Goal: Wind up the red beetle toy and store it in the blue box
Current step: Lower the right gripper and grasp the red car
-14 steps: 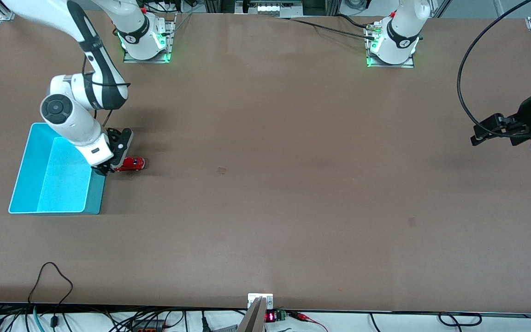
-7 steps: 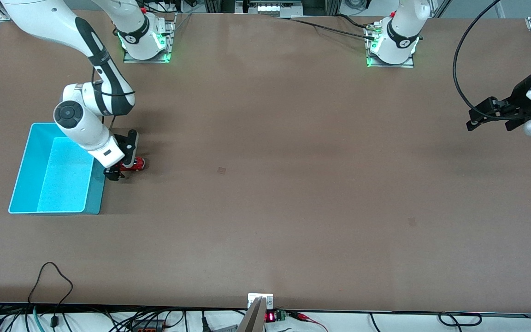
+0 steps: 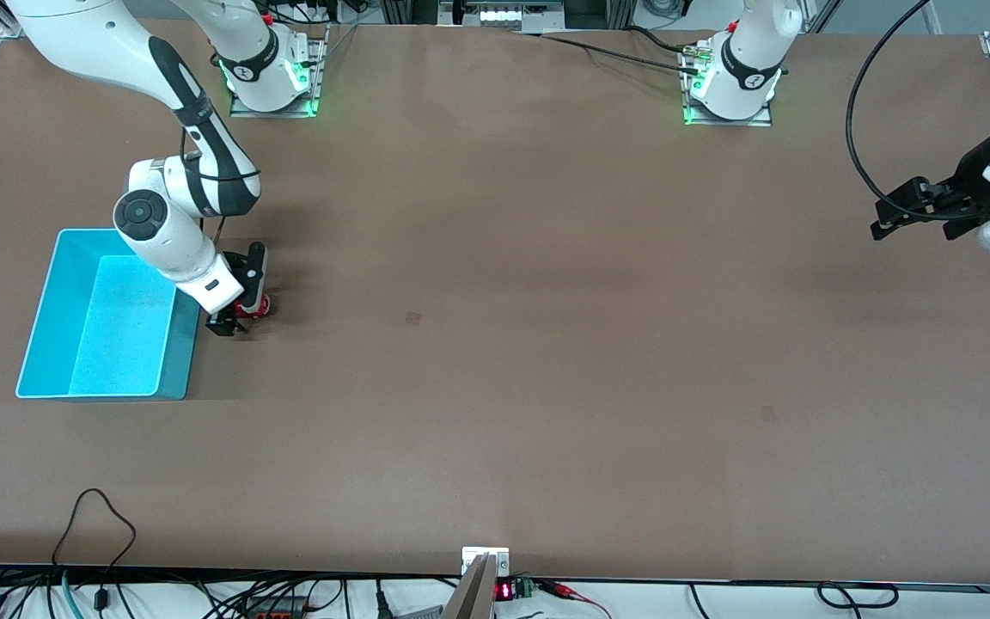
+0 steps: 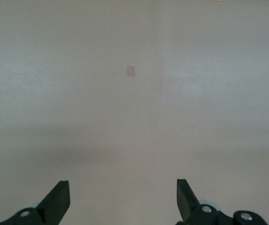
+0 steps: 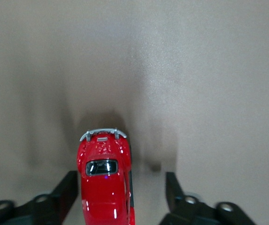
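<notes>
The red beetle toy (image 3: pixel 253 306) stands on the table beside the blue box (image 3: pixel 104 315), toward the left arm's end from it. In the right wrist view the toy (image 5: pixel 105 180) lies between my right gripper's fingers, close against one finger with a gap to the other. My right gripper (image 3: pixel 237 314) is down at the toy and open (image 5: pixel 120 197). My left gripper (image 3: pixel 886 225) is open and empty, held over the table's edge at the left arm's end; its wrist view (image 4: pixel 122 199) shows only bare table. The box is empty.
The brown table (image 3: pixel 495 344) carries a small square mark (image 3: pixel 412 318) near its middle and another (image 3: pixel 768 413) nearer the front camera. Cables and a small display (image 3: pixel 504 590) lie along the edge nearest the front camera.
My right gripper has come down beside the box, and now straddles the toy. The left gripper shifted slightly, then stayed put. The toy has not moved.
</notes>
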`<state>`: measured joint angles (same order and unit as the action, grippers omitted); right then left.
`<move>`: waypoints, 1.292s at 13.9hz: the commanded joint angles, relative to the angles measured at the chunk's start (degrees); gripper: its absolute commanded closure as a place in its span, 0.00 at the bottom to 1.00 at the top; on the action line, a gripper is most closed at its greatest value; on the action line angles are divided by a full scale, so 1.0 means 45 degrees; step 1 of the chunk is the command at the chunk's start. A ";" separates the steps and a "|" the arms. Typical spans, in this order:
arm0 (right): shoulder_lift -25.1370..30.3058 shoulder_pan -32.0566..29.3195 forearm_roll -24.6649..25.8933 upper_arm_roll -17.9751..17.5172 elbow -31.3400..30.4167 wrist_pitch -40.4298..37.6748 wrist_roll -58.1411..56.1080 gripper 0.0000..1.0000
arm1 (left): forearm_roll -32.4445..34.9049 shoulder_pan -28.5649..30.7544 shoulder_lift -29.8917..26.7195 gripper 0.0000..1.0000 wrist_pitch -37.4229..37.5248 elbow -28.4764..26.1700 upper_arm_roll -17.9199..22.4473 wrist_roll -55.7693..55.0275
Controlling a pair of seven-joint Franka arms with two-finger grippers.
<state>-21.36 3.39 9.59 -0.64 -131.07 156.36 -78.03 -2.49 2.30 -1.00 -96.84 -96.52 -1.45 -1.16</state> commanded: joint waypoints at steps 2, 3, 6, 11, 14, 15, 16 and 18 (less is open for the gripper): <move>-0.0039 -0.0090 0.0213 -0.0073 0.0104 0.0194 0.0035 0.89 | -0.0032 -0.0022 0.0242 0.00 0.0309 0.0356 0.0011 0.0041; -0.0039 -0.0090 0.0155 -0.0073 0.0123 0.0233 0.0133 0.96 | -0.0032 -0.0003 0.0203 0.00 0.0368 0.0356 0.0069 0.0139; 0.0194 -0.0070 0.0115 -0.0209 0.0513 0.0155 0.1864 1.00 | -0.0032 -0.0022 0.0164 0.00 0.0778 0.0356 -0.0028 0.0159; 0.1230 -0.0148 0.0018 -0.0464 0.1565 -0.1520 0.8444 1.00 | 0.0513 -0.0041 0.0144 0.00 0.0740 0.0356 -0.0067 0.0043; 0.1347 -0.0362 -0.1848 0.0060 0.2504 -0.2456 1.0381 1.00 | 0.0554 -0.0100 0.0144 0.00 0.0720 0.0356 -0.0068 -0.0036; 0.1503 -0.0363 -0.2534 0.0702 0.2564 -0.3138 1.0987 1.00 | 0.0574 -0.0100 0.0144 0.00 0.0739 0.0356 -0.0067 -0.0036; 0.1523 -0.0363 -0.2734 0.1617 0.2720 -0.3629 1.1496 1.00 | 0.0574 -0.0120 0.0144 0.00 0.0739 0.0375 -0.0067 -0.0036; 0.1466 -0.0460 -0.2969 0.3026 0.3110 -0.4470 1.1657 1.00 | 0.0574 -0.0120 0.0144 0.00 0.0739 0.0376 -0.0067 -0.0036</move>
<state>-14.98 2.08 -1.85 8.42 -118.55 139.70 -27.40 -1.21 2.17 -0.53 -94.52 -96.12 -1.72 -1.11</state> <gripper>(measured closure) 0.568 0.000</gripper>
